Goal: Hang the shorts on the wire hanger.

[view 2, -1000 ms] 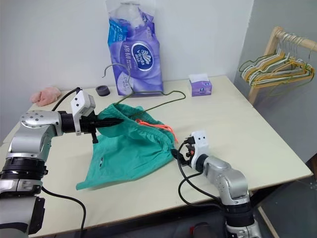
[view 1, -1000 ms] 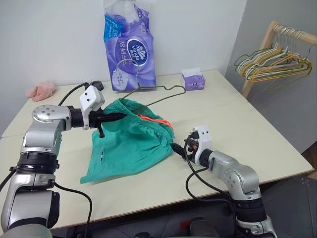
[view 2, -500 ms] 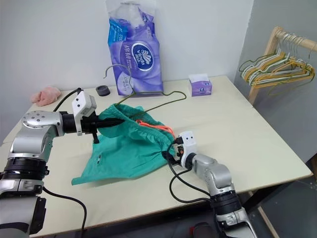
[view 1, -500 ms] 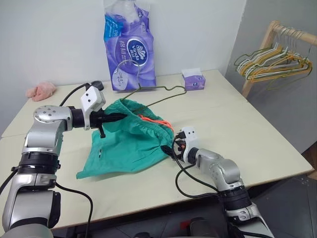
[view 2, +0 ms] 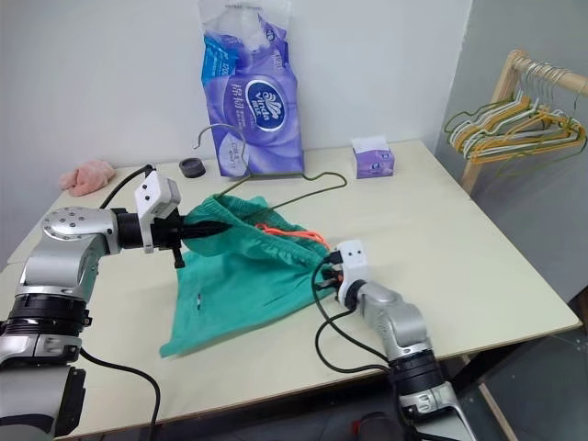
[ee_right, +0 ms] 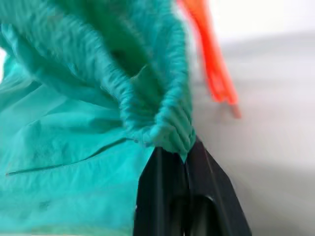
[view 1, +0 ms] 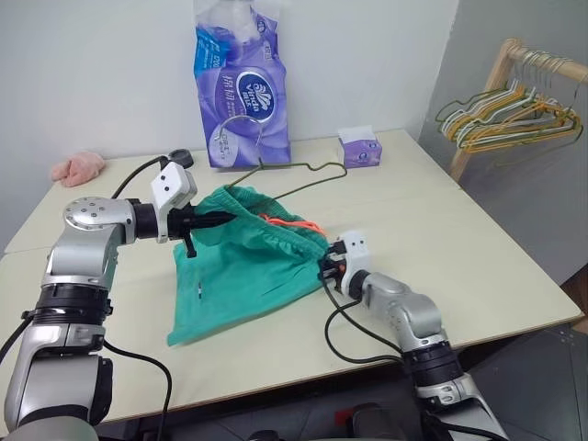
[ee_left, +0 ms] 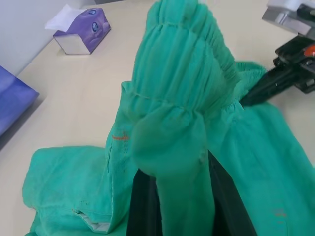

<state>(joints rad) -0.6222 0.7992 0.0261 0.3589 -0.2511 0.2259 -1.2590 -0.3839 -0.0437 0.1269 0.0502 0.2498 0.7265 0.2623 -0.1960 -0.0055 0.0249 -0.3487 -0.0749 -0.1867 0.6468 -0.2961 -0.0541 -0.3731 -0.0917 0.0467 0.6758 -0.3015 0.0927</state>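
The shorts [view 1: 243,266] lie on the table [view 1: 478,248], waistband raised off the surface and legs trailing toward the near edge. The left gripper [view 1: 220,218] is clamped on the far end of the gathered waistband; the right gripper [view 1: 323,268] is closed on the near end beside the orange drawstring [view 1: 292,223]. This two-point hold appears meant to stretch the waistband open. The wire hanger [view 1: 294,170] has its left end inside the raised waistband, hook toward the purple tissue pack [view 1: 237,83].

My arms: silver-grey metal segments, black joint bands, white boxy wrist modules, looping black cables, black two-fingered left gripper [view 1: 223,218].
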